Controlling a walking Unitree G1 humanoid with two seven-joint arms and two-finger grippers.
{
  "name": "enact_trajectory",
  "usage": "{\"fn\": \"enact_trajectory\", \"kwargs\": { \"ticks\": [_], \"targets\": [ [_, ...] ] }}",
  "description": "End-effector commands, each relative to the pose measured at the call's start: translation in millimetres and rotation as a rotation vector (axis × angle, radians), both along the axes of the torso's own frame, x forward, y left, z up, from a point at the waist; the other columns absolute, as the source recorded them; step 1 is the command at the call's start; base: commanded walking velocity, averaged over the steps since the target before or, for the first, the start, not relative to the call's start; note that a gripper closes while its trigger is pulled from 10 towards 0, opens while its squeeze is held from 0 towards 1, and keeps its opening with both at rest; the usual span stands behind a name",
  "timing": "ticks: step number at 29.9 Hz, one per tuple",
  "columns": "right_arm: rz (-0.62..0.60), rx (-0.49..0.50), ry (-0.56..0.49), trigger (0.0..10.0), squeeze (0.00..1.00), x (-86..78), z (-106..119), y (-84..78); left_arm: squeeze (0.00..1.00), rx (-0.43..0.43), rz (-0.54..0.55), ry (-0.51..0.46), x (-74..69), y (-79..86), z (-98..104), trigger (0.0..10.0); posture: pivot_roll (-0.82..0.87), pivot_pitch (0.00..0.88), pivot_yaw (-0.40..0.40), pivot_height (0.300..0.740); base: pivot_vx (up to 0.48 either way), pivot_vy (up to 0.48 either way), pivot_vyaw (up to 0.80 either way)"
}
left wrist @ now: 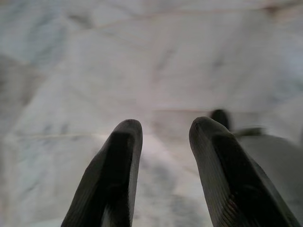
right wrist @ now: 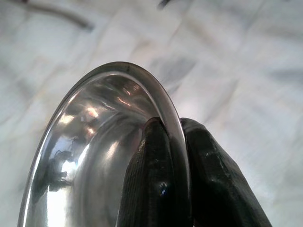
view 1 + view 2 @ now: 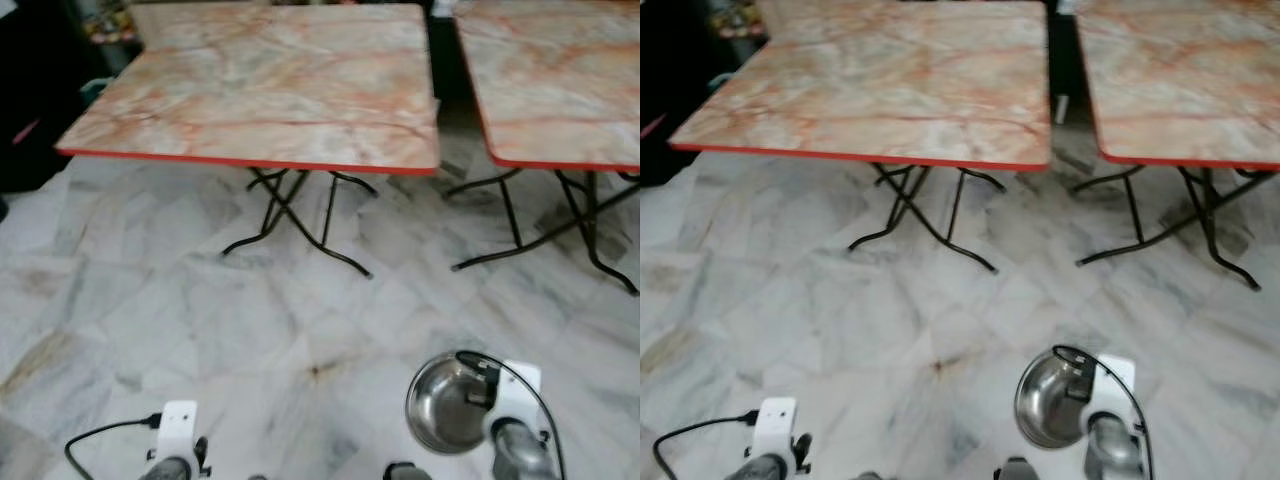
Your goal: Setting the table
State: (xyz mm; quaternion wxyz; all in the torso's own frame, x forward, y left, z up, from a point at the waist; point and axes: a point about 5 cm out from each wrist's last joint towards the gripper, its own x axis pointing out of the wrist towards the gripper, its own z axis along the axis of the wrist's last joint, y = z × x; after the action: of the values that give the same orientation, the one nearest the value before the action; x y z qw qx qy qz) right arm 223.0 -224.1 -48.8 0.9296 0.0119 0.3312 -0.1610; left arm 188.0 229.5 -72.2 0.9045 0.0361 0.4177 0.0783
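- Steel bowl (image 2: 94, 156) in right tool (image 2: 177, 142), pinched by its rim, held high over the marble floor (image 3: 200, 330), well apart from the worktop (image 3: 270, 90).
- Prob light, stiff, slippery; rim grip is thin, so it may tip.
- Left tool (image 1: 163, 156) a bit open, holds nothing.
- Right wrist view shows the rim pinch; head views show the worktop.

Steel bowl (image 2: 94, 156) shiny, tilted, rim pinched, above floor

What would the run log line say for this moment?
phase: carrying | right gripper: shut on steel bowl rim | left gripper: open, empty | ahead: two marble-top tables, bare | floor: marble tile
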Motion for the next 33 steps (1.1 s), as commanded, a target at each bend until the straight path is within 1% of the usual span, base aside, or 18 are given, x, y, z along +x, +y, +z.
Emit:
{"fn": "enact_trajectory", "kwargs": {
  "ticks": [1, 4, 6, 7, 12, 15, 16, 18, 20, 24, 27, 30, 33],
  "targets": [
    [-0.025, 0.011, 0.024, 10.0, 0.0, -8.7, -5, -3.6, 0.0, -0.01, 0.016, 0.015, -6.7, 4.7, -2, 10.0, -0.11, 0.181, 0.069, 0.74, 0.0, 0.48, 0.0],
    [-0.024, 0.012, 0.027, 10.0, 0.0, -9.3, -6, -3.3, 0.0, -0.01, 0.017, 0.016, -7.0, 5.1, -2, 10.0, -0.11, 0.181, 0.069, 0.74, 0.0, 0.48, 0.0],
    [-0.038, 0.055, 0.042, 10.0, 0.0, -12.9, -10, -0.1, 0.0, -0.007, 0.026, 0.017, -9.5, 14.3, -1, 10.0, -0.1, 0.183, 0.067, 0.74, 0.0, 0.48, -0.79],
    [-0.039, 0.056, 0.042, 10.0, 0.0, -13.3, -10, 0.1, 0.0, -0.006, 0.027, 0.016, -9.8, 16.1, 0, 10.0, -0.1, 0.183, 0.067, 0.74, 0.0, 0.48, -0.78],
    [-0.036, 0.038, 0.044, 10.0, 0.0, -13.5, -11, 0.1, 0.0, -0.006, 0.029, 0.012, -8.3, 16.9, 0, 10.0, -0.1, 0.194, 0.068, 0.74, 0.0, 0.48, 0.0],
    [-0.035, 0.038, 0.045, 10.0, 0.0, -13.7, -11, 0.5, 0.0, -0.011, 0.023, 0.009, -5.1, 11.2, 0, 10.0, -0.1, 0.196, 0.069, 0.74, 0.0, 0.48, 0.0],
    [-0.034, 0.041, 0.044, 10.0, 0.0, -13.7, -11, 1.0, 0.0, -0.017, 0.015, 0.01, -3.2, 4.5, -1, 10.0, -0.1, 0.196, 0.07, 0.74, 0.0, 0.48, 0.0],
    [-0.031, 0.042, 0.042, 10.0, 0.0, -13.5, -11, 1.5, 0.0, -0.021, 0.01, 0.01, -1.8, -0.9, -1, 10.0, -0.1, 0.196, 0.07, 0.74, 0.0, 0.414, 0.0],
    [-0.027, 0.042, 0.039, 10.0, 0.0, -13.0, -11, 2.0, 0.0, -0.022, 0.008, 0.009, -1.0, -3.4, -2, 10.0, -0.09, 0.197, 0.071, 0.74, 0.0, 0.285, 0.0],
    [-0.028, 0.045, 0.035, 10.0, 0.0, -12.9, -11, 3.1, 0.0, -0.028, -0.015, 0.006, 4.1, -11.6, -1, 10.0, -0.1, 0.197, 0.071, 0.74, 0.0, 0.0, 0.0],
    [-0.029, 0.046, 0.034, 10.0, 0.0, -13.1, -11, 4.1, 0.0, -0.045, -0.022, -0.008, 12.0, -18.1, 2, 10.0, -0.09, 0.194, 0.071, 0.74, 0.0, 0.0, 0.0],
    [-0.023, 0.048, 0.031, 10.0, 0.0, -12.8, -11, 5.1, 0.0, -0.053, -0.027, -0.01, 15.8, -20.2, 3, 10.0, -0.09, 0.194, 0.071, 0.74, 0.0, 0.0, 0.0],
    [-0.02, 0.047, 0.029, 10.0, 0.0, -12.5, -11, 5.7, 0.0, -0.042, -0.034, -0.011, 18.1, -19.7, 4, 10.0, -0.09, 0.195, 0.071, 0.74, 0.082, 0.0, 0.0]
  ]
}}
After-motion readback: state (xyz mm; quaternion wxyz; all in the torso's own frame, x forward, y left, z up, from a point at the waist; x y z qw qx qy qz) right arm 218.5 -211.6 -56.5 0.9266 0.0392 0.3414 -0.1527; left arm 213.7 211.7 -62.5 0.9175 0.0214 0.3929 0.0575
